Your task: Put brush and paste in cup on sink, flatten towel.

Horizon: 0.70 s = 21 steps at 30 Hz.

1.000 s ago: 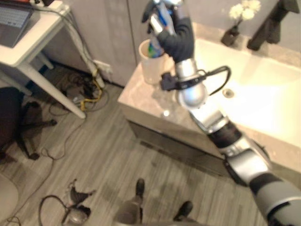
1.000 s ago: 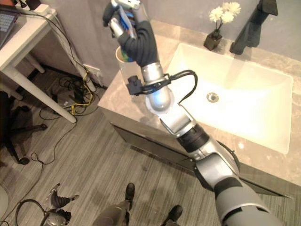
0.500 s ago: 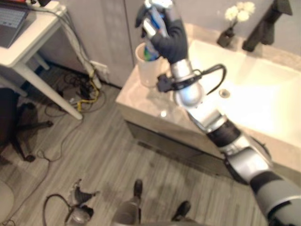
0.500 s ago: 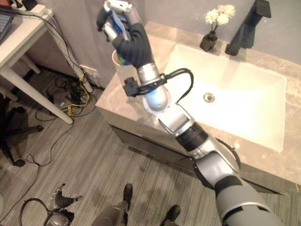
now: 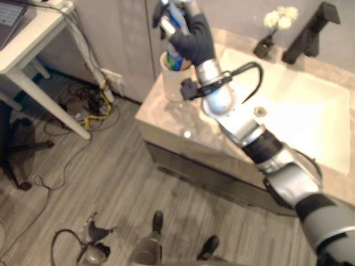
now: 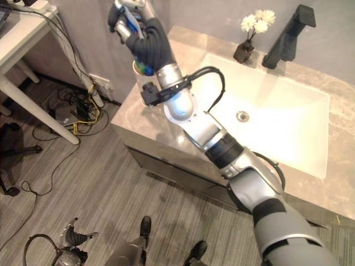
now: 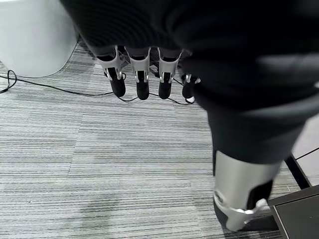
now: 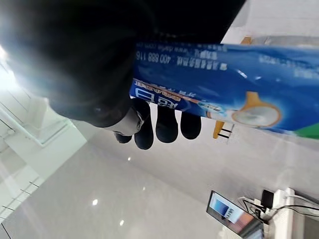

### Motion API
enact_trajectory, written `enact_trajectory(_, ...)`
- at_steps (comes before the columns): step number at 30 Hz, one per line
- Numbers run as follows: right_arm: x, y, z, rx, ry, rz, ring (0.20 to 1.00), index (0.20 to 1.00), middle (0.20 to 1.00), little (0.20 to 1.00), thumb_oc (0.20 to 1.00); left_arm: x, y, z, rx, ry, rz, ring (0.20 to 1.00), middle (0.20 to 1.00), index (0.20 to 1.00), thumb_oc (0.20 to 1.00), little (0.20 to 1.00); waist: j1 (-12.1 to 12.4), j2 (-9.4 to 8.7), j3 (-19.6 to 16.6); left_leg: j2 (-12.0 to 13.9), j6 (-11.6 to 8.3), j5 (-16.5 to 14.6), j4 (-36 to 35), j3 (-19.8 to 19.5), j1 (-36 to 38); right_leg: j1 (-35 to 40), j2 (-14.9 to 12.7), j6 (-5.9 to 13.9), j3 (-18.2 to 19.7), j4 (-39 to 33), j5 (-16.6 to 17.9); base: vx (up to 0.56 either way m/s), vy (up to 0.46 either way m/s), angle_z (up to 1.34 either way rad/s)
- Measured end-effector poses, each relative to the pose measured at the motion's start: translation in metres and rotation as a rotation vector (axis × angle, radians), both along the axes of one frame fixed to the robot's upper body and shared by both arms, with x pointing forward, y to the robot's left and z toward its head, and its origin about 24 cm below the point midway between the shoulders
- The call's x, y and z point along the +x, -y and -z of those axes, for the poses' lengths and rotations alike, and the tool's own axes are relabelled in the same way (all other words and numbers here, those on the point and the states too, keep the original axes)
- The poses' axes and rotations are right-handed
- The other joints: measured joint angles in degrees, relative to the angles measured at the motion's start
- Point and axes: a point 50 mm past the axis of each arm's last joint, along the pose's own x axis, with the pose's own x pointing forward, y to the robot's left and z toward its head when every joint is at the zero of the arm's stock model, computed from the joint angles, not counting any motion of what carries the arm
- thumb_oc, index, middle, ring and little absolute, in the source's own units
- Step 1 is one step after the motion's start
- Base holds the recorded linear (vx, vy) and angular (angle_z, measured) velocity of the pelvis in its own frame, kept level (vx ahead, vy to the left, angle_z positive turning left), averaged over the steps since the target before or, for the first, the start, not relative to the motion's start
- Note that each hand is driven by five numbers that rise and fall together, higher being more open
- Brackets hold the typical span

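A white cup (image 5: 171, 83) stands on the left corner of the stone counter (image 5: 166, 119). My right hand (image 5: 193, 40) hangs just above it, shut on a blue toothpaste tube (image 5: 172, 19). The tube is held roughly upright, and its blue-green lower end sits at the cup's mouth. Seen from the right wrist, the tube (image 8: 224, 84) lies across the curled fingers (image 8: 164, 122). My left hand (image 7: 142, 74) hangs over the grey floor with straight fingers and holds nothing.
Right of the cup is the white sink basin (image 6: 310, 138), with a black tap (image 6: 288, 33) and a small vase of white flowers (image 6: 249, 33) behind it. A white desk (image 5: 33, 39) stands left, with cables (image 5: 94, 111) on the floor beside it.
The camera has shifted, so the whole scene sits a little lower and further left. My right hand stays above the cup with the tube in it.
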Motion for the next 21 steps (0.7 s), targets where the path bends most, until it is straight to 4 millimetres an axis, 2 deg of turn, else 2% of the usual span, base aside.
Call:
enact_trajectory(6,0.0090,0.0034,0.0025,-0.018,-0.046,0.019,0.200,0.200,0.200,0.200,0.200,0.0002,0.0005,0.0010,-0.006,-0.011,0.008,1.000,1.000,1.000,1.000,1.000,0.00,-0.97,-0.37,0.03,0.00,0.00,0.00,-0.05,-0.07,-0.03,0.03,0.00,-0.03,0.00,0.00,0.00,0.000,0.00)
enact_trajectory(12,0.0093,0.0018,0.0048,-0.046,-0.056,0.006,0.200,0.200,0.200,0.200,0.200,-0.0004,0.0018,0.0023,-0.010,-0.024,0.020,1.000,1.000,1.000,1.000,1.000,-0.09,-2.05,-0.30,0.08,0.00,0.00,0.00,0.07,-0.01,-0.08,0.06,-0.01,0.13,0.00,0.01,0.00,0.000,0.00)
enact_trajectory(20,0.0103,0.0035,0.0050,-0.055,-0.059,0.013,0.200,0.200,0.200,0.200,0.200,-0.0007,0.0019,0.0025,-0.011,-0.026,0.021,1.000,1.000,1.000,1.000,1.000,-0.08,-2.41,-0.30,0.08,0.00,0.00,0.01,0.05,-0.01,-0.06,0.06,-0.05,0.13,0.00,0.05,0.00,0.000,0.00)
enact_trajectory(21,0.0107,0.0046,0.0049,-0.057,-0.058,0.017,0.357,0.357,0.357,0.357,0.357,-0.0006,0.0019,0.0024,-0.011,-0.025,0.021,1.000,1.000,1.000,1.000,1.000,-0.08,-2.41,-0.30,0.07,0.00,0.00,0.01,0.05,-0.01,-0.06,0.06,-0.05,0.13,0.00,0.05,0.00,0.000,0.00)
